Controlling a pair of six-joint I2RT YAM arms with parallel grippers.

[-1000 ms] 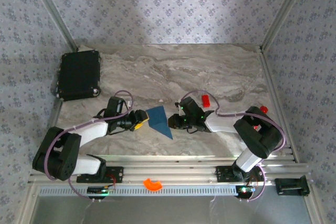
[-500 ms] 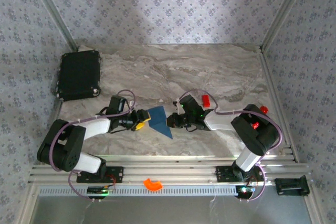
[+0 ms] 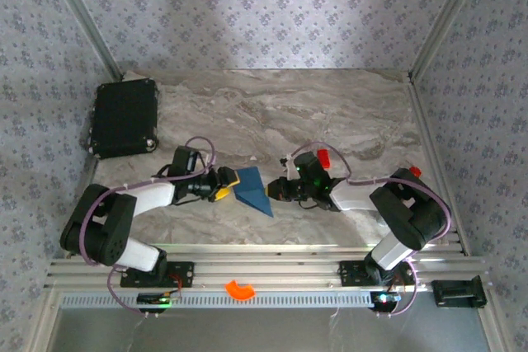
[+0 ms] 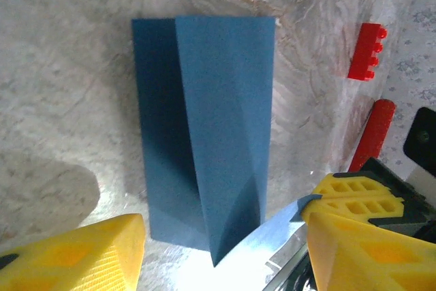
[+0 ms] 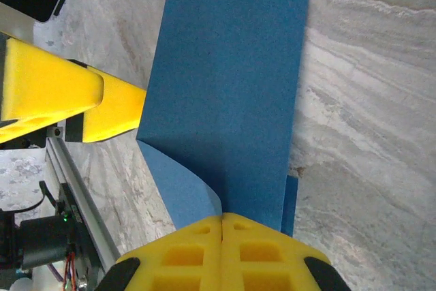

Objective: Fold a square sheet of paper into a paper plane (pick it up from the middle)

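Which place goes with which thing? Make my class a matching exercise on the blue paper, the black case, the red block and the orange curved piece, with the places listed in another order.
Things
1. square sheet of paper
2. black case
3. red block
4. orange curved piece

Places
A. on the metal frame at the near edge, off the table
B. far left part of the table
C. middle of the table, folded
D. on the table, right of the centre

Pairs: 1-C, 2-B, 3-D, 4-A
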